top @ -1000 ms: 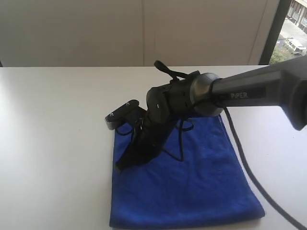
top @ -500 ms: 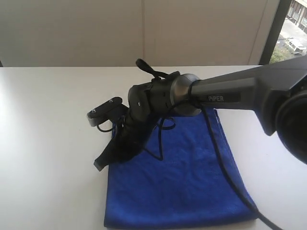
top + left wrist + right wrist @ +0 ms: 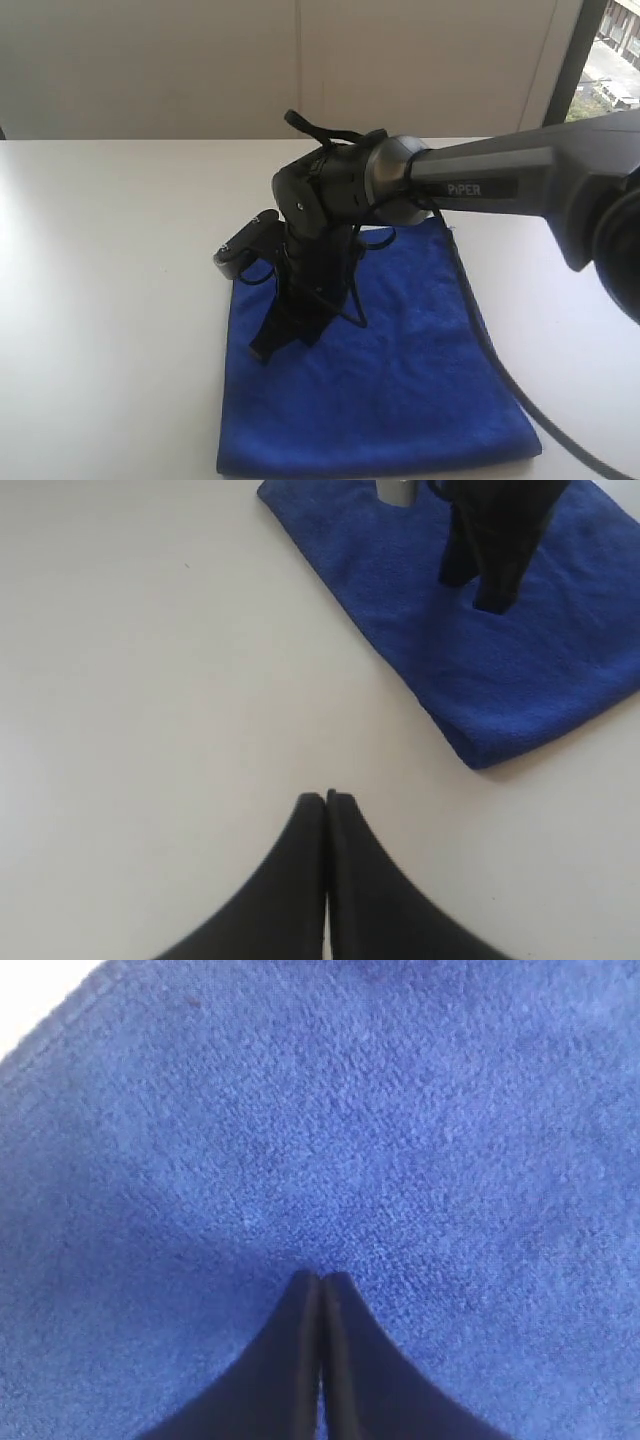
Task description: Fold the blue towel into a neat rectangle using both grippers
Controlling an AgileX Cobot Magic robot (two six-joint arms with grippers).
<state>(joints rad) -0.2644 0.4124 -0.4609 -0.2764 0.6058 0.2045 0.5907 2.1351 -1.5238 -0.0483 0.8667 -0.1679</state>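
Both pairs of fingers are shut and empty. The right fingers [image 3: 295,1360] sit low over the blue towel [image 3: 400,380], which lies flat on the bench [image 3: 100,250]; the left fingers [image 3: 295,880] hang high up, well off to the towel's side. Shut tips dragging sideways could rumple the towel.

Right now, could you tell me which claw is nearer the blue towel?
Right: the right claw is over the blue towel; the left claw is over bare table beside it.
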